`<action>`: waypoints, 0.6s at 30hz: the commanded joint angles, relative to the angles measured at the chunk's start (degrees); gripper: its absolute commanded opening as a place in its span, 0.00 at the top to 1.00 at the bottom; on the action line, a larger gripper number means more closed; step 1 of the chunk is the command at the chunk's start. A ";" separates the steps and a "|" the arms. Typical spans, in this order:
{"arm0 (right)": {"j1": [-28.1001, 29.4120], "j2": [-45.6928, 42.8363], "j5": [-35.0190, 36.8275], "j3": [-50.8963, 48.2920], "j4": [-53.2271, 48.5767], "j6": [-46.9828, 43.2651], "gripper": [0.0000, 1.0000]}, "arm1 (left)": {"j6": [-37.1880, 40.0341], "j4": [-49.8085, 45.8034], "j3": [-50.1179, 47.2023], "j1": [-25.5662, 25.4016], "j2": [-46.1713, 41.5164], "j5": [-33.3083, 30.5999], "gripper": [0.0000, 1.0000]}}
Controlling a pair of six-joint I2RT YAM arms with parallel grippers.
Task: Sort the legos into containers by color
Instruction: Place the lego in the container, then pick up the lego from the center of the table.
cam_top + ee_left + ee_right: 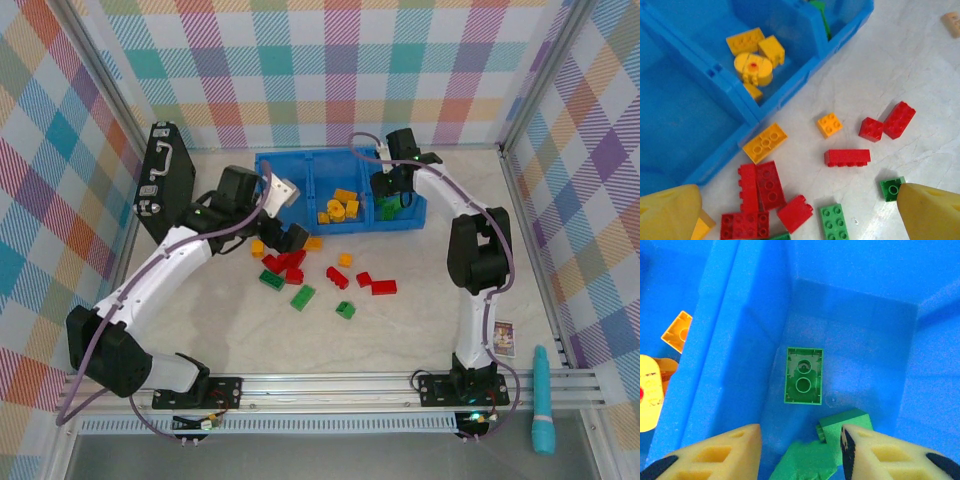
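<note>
Right pincer [800, 440] over green legos [803, 376], yellow legos [752, 67] in middle compartment [790, 30]

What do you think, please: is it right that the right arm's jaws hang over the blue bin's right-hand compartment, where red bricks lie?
Not quite: the bricks in that compartment are green, not red, as the right wrist view shows, one green brick lying flat on its floor. The right arm's jaws do hang over the blue bin's right-hand compartment.
</note>
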 commanded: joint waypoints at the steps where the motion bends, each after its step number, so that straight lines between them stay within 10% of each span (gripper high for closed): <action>1: -0.26 -4.41 -1.35 -0.17 -0.85 -1.15 0.52 | -10.92 -2.67 0.56 -1.80 2.54 -6.32 0.00; 18: -0.26 -23.48 -1.12 -16.88 3.17 3.71 0.46 | -54.39 3.04 -1.54 -22.13 16.54 -22.81 0.21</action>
